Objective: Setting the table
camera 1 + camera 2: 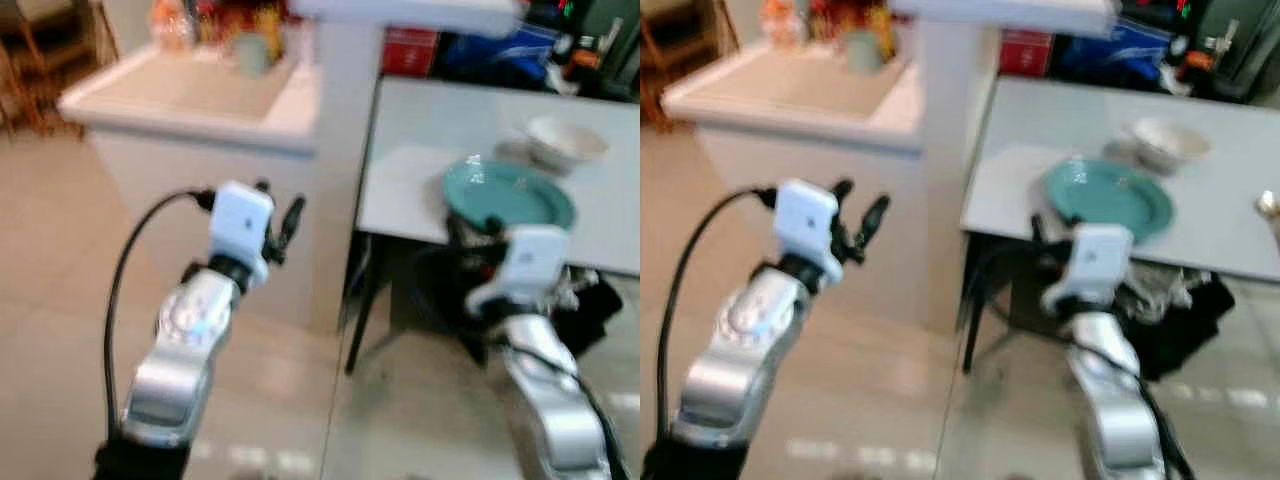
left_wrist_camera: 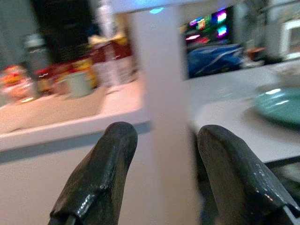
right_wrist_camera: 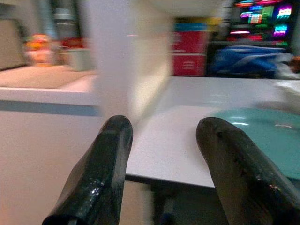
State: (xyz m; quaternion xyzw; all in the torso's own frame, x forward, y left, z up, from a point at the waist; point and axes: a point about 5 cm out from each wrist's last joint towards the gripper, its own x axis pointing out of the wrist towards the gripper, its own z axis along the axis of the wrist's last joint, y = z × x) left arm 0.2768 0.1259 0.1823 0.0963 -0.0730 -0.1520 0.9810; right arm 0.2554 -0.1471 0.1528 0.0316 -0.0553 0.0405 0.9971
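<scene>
Resting on the white table point(image 1: 420, 190), near its front edge, is a teal plate point(image 1: 510, 195), and just behind it, further from the robot, sits a white bowl point(image 1: 567, 140). Plate and bowl lie close together; whether they touch is unclear in the blur. The right gripper point(image 1: 472, 228) hangs at the table's near edge, just below and in front of the plate's rim, with its fingers spread apart and nothing between them. From the right wrist view the two black fingers point(image 3: 101, 164) frame the table's edge, and the plate point(image 3: 262, 131) lies just beyond the finger on that side, apart from it.

The left gripper point(image 1: 280, 215) is raised well to the left of the table, in front of a white counter point(image 1: 190, 95) and a white post point(image 1: 340, 150) that stands between counter and table. Its fingers are also held apart and empty, as the left wrist view shows point(image 2: 98, 173), with the plate point(image 2: 281, 105) far off to one side. Blurred jars and bottles point(image 1: 215, 25) stand at the back of the counter. Pale floor tiles point(image 1: 60, 300) lie under both arms.
</scene>
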